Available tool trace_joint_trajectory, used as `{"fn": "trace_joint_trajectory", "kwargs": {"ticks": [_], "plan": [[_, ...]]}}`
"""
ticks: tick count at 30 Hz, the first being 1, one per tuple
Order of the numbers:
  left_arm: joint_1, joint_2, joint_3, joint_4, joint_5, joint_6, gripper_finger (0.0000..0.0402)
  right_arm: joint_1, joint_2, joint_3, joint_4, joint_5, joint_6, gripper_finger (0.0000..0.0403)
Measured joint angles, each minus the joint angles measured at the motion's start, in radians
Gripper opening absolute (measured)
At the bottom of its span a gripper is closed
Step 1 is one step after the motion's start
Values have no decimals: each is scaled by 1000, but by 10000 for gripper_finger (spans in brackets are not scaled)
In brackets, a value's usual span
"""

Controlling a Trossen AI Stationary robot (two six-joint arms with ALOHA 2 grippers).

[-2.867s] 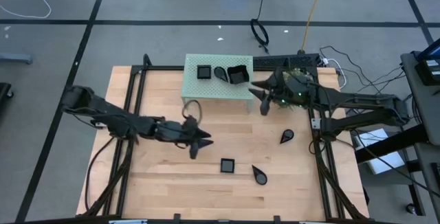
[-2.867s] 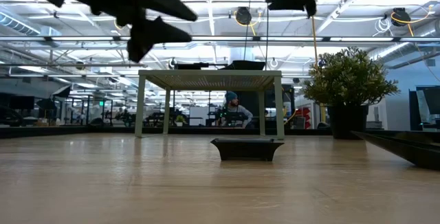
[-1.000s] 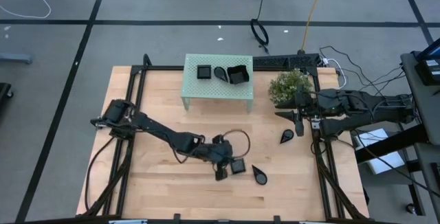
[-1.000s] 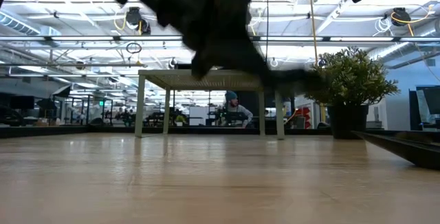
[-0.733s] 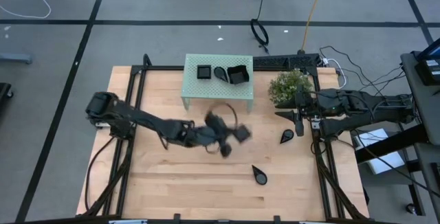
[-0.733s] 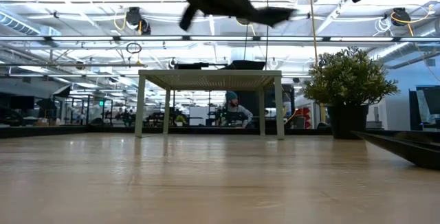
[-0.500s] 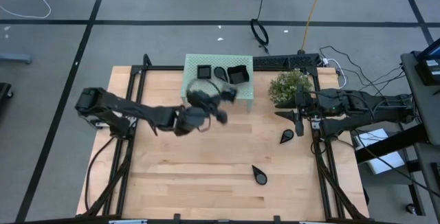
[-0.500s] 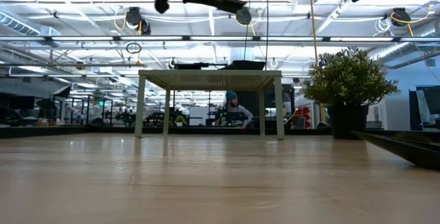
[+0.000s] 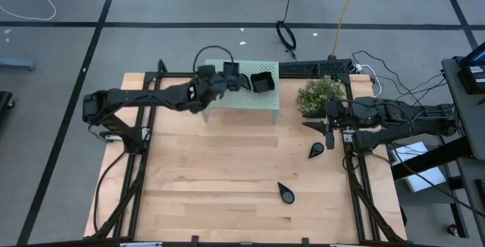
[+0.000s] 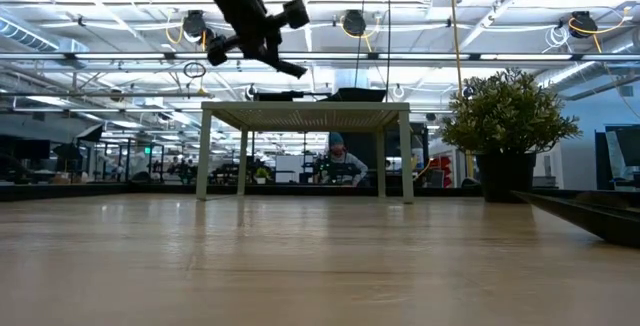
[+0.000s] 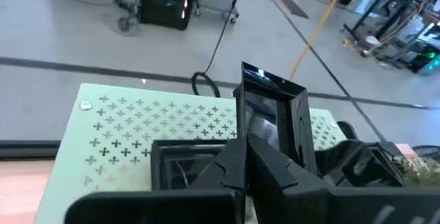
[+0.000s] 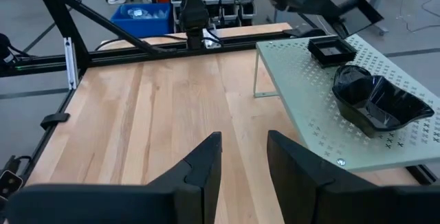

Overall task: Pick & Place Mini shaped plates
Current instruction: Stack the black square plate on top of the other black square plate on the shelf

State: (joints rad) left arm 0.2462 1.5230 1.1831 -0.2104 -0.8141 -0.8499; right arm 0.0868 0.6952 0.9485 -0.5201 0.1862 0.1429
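Observation:
My left gripper (image 9: 226, 77) is shut on a small square black plate (image 9: 229, 68) above the mint-green stand (image 9: 258, 100) at the table's far side. Another square plate (image 12: 331, 49) and a larger curved-rim plate (image 9: 262, 82) rest on the stand's top (image 12: 302, 93). Two teardrop plates (image 9: 316, 151) (image 9: 286, 194) lie flat on the table. My right gripper (image 9: 328, 131) waits open at the table's right side, beside the plant, with nothing between its fingers. My left gripper (image 11: 249, 152) pinches the square plate's lower rim (image 11: 265, 138) between its two fingers. The fingers come from the table's left side, slanting slightly down. The plate (image 11: 275, 110) stands tilted up on edge beyond the fingertips, lifted clear above the stand (image 11: 137, 121).
A bushy potted plant (image 9: 318, 94) stands right of the stand, close to my right gripper. Black frame rails run along the table's left and right edges. Bare wood lies across the table's middle and near left.
My left gripper has carried the square plate up off the near middle of the table and toward the far edge, to above the stand, and has stayed shut on it. Its wrist has rolled, and the plate, level before, now stands tilted.

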Motion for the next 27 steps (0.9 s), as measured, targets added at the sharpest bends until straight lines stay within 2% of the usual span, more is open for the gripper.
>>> {"fn": "trace_joint_trajectory", "kwargs": {"ticks": [4, 7, 11, 22, 27], "plan": [[52, 0, 0, -23, 83, 46, 4, 0, 0, 0, 0, 5, -5, 105], [74, 0, 0, -67, 146, 49, 9, 0, 0, 0, 0, 49, -6, 105], [84, 0, 0, -123, 154, 32, 7, -1, 0, 0, 0, 77, -6, 105], [91, 0, 0, -140, 153, 29, 4, -1, 0, 0, -4, 79, -6, 105], [91, 0, 0, -141, 160, 28, 17, -1, 0, 0, -4, 78, -6, 105]]}}
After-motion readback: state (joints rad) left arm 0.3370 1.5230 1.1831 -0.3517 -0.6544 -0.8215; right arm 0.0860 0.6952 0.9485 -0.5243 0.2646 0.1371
